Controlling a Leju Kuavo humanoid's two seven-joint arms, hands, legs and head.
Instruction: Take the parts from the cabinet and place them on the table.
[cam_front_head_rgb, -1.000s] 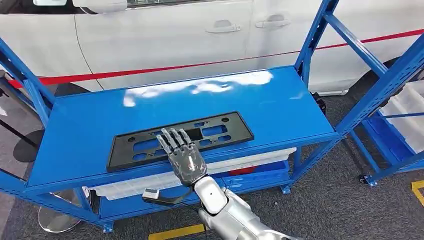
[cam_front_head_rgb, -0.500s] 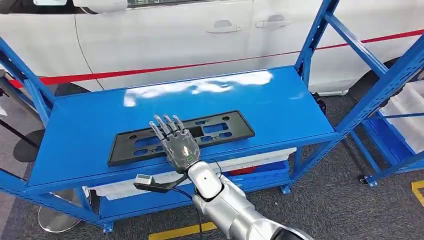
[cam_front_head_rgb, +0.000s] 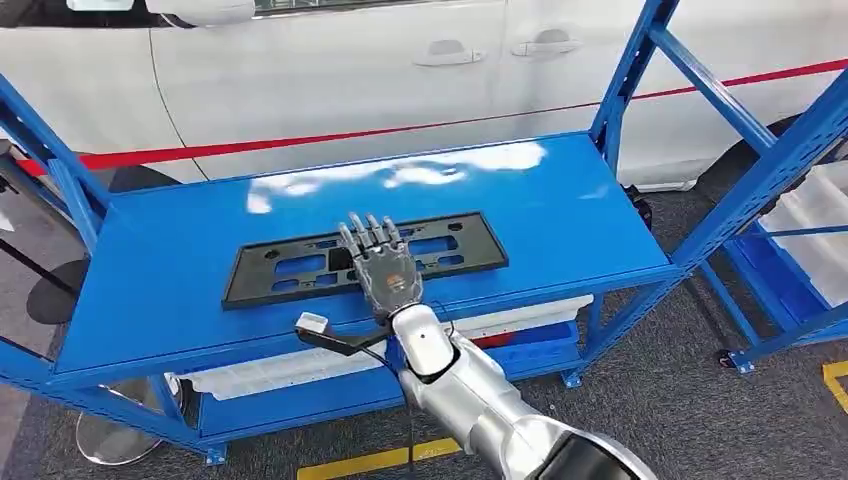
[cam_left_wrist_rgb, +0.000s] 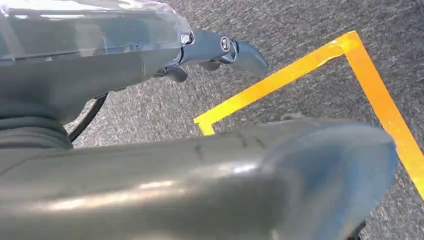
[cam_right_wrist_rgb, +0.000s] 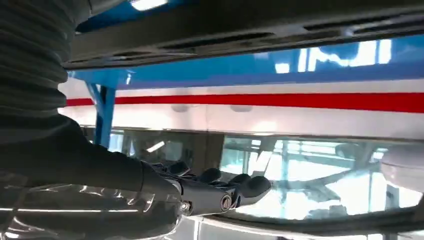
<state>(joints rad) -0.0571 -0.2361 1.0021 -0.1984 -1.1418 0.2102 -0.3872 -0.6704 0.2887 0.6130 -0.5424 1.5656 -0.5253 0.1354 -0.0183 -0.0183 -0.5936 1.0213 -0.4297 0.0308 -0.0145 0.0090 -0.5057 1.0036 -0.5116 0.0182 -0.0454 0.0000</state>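
A long black plate frame (cam_front_head_rgb: 455, 250) with cut-out slots lies flat on the top shelf of the blue cabinet (cam_front_head_rgb: 560, 200), near its front edge. My right hand (cam_front_head_rgb: 384, 270) is stretched out over the middle of the frame, fingers straight and apart, holding nothing. In the right wrist view the frame (cam_right_wrist_rgb: 250, 30) and the fingers (cam_right_wrist_rgb: 220, 192) appear with a gap between them. I cannot tell if the hand touches it. My left hand (cam_left_wrist_rgb: 220, 50) hangs over grey carpet and holds nothing.
White bins (cam_front_head_rgb: 270, 370) sit on the cabinet's lower shelf. A white car (cam_front_head_rgb: 350, 70) stands close behind, beyond a red barrier belt. A second blue rack (cam_front_head_rgb: 800, 230) with white bins is at the right. Yellow tape (cam_front_head_rgb: 370, 462) marks the carpet.
My right hand swung left, then came back right and further onto the frame. The frame's near edge has shifted a little toward the back of the shelf.
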